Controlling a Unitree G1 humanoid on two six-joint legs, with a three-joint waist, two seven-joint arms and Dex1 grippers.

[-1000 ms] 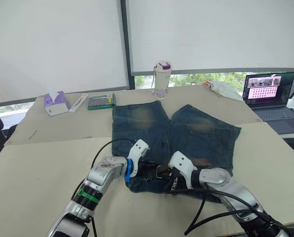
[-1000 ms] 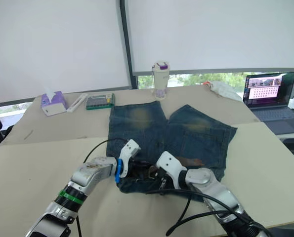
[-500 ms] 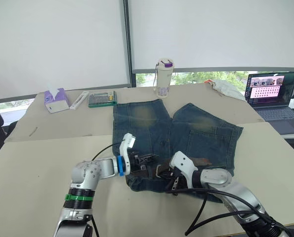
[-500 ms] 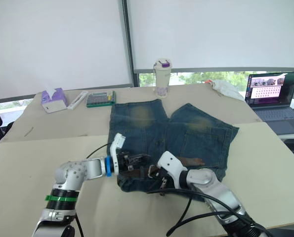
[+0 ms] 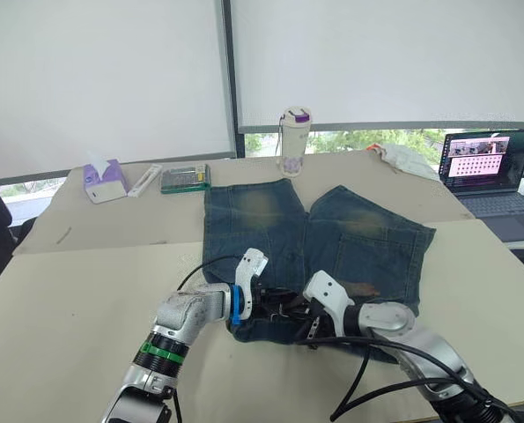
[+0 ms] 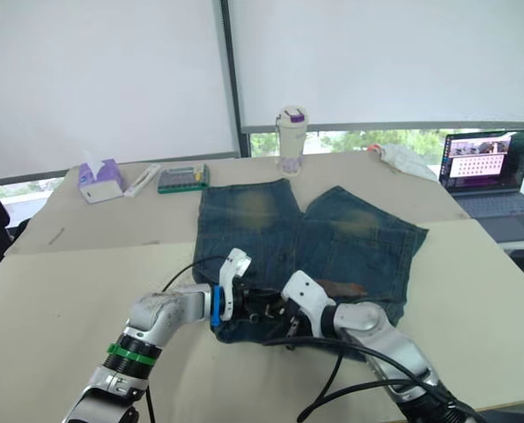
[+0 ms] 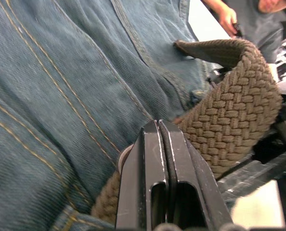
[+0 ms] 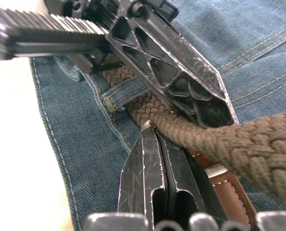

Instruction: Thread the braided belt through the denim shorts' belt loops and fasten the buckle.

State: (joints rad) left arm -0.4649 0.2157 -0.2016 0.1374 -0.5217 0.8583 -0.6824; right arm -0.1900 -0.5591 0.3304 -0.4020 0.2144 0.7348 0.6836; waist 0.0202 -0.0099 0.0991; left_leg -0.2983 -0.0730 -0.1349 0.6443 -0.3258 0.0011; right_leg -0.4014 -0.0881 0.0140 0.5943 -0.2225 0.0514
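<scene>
Left wrist view: left pincer (image 7: 163,126) has returned, closed beside the belt (image 7: 239,106); right pincer (image 8: 155,132) closed too; threading continues.

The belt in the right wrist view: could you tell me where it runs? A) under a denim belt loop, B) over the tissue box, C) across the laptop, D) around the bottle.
A: the braided belt passes beneath a belt loop sewn on the shorts, beside the shut right gripper.
</scene>
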